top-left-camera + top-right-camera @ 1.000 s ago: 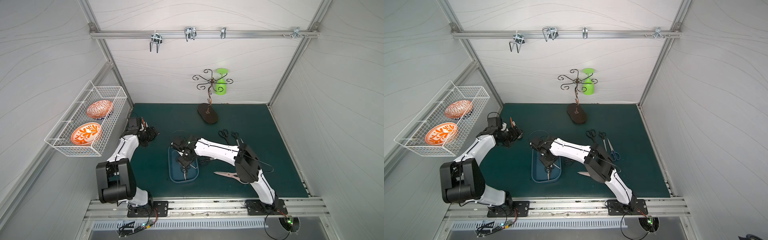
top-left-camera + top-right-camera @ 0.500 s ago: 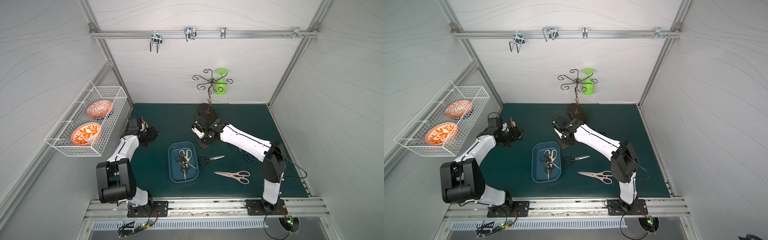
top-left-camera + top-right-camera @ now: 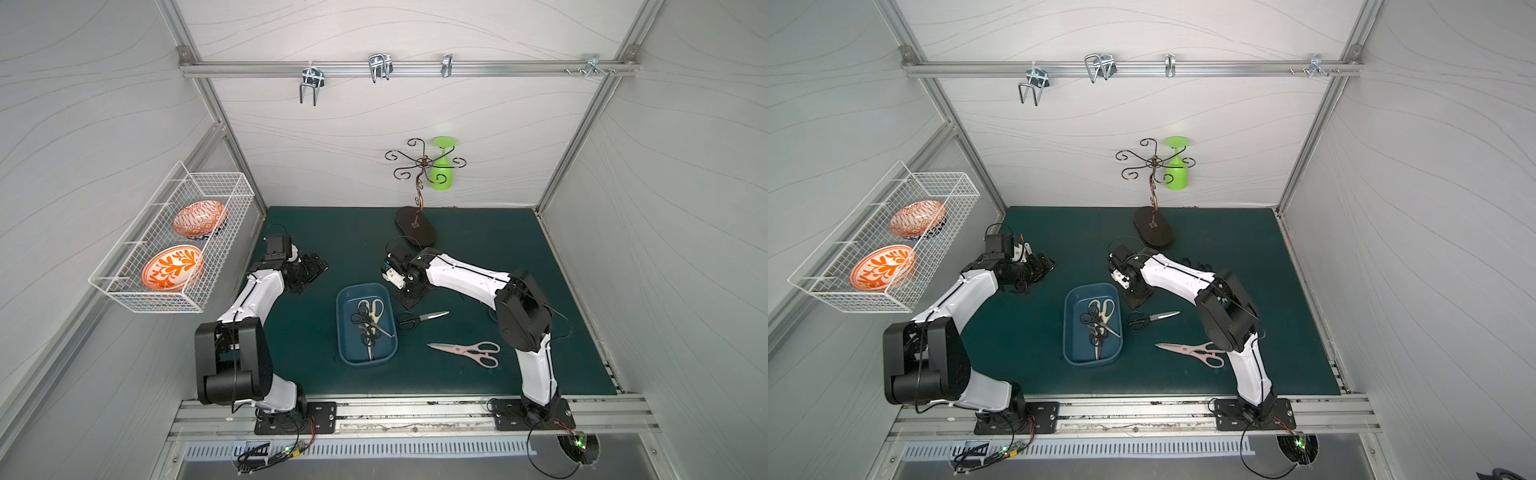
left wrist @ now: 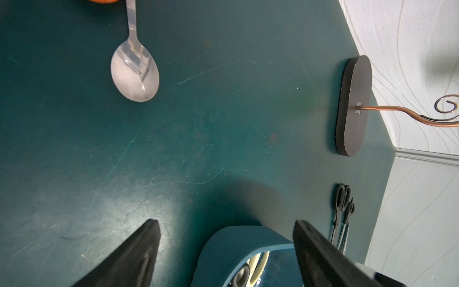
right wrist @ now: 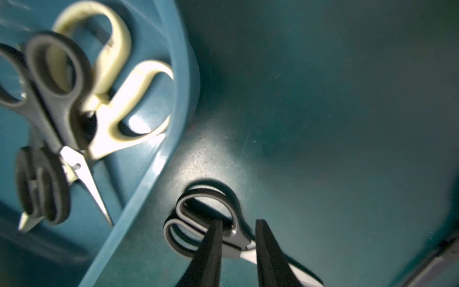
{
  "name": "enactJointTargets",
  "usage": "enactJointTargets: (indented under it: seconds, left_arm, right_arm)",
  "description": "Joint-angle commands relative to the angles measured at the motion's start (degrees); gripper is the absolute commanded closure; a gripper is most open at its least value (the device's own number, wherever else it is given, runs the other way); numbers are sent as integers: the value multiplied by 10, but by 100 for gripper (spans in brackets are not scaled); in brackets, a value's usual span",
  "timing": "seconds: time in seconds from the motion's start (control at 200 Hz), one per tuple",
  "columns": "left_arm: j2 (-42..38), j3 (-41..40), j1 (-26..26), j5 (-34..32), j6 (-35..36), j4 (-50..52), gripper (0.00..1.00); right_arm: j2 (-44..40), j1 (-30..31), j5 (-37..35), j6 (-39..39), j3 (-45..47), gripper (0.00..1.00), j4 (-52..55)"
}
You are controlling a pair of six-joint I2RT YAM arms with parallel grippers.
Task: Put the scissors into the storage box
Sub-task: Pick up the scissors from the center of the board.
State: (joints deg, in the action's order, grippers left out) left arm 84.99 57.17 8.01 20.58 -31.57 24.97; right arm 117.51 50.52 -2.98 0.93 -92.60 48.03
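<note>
Left claw (image 4: 226,222): fingers wide apart, empty, parked at the left of the tabletop (image 3: 498,241), clear of the work.

Storage box (image 3: 340,332): centre of the tabletop. It holds cream-handled shears (image 3: 376,309) with at least 2 black-handled pairs (image 3: 361,324) lying across them.

Black-handled scissors (image 3: 422,319): flat on the tabletop, just beside the box's right wall, handles toward the box, blades shut.

Right claw (image 5: 237,222): poised over those handles, fingers parted by a narrow gap, gripping nothing.

Pink-handled shears (image 3: 465,351): further right, flat, outside the box.

Assessment: the black pair should be light and rigid. Its steel blades look thin and slick, so hold is best taken across the handle neck near the pivot, where the pair should not swing open.
</note>
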Motion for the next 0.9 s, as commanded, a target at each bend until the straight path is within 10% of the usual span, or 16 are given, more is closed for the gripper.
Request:
enactJointTargets:
  seconds: [0.0,0.89]
  left_arm:
    - [4,7,-1,-9,12,-9,12]
    - [16,8,-1,-5,8,-9,12]
  right_arm:
    - [6,-2,22,12,15,72,-18]
    - [37,5,-16,9,77,74,-51]
